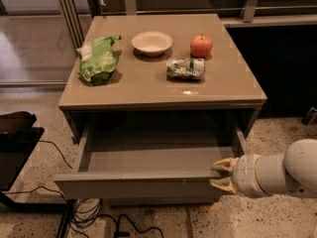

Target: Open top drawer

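Grey-taupe handleless top drawer (138, 185) looks only partly open; the cream two-finger gripper (215, 175), narrowly parted at its right front corner, should probably grip the front and pull it further out.

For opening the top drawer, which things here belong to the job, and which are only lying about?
Job: top drawer, pulled out; hand at its front's right end.
Lying about, on the tabletop: green bag, bowl, apple, crumpled packet.
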Motion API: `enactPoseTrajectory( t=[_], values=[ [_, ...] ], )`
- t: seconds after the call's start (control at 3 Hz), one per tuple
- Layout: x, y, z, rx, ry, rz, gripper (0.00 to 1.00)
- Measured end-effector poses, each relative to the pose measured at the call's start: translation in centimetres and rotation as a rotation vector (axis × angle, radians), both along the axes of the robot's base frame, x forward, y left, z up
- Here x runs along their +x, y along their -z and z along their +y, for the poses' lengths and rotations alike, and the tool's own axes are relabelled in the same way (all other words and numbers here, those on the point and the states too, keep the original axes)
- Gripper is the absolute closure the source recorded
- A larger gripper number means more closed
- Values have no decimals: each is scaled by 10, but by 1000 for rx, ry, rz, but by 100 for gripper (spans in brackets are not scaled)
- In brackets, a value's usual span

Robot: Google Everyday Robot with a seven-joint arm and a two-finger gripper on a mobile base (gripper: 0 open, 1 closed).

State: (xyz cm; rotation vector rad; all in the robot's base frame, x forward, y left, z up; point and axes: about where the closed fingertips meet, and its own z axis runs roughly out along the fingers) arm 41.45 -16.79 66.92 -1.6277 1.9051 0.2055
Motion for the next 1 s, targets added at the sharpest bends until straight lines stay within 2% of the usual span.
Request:
enactPoseTrajectory(
  t=[0.33,1.0],
  values=[
    [-12,0,-2,-10,-2,2,100],
    [-24,1,-1,-12,2,1,100]
  ],
)
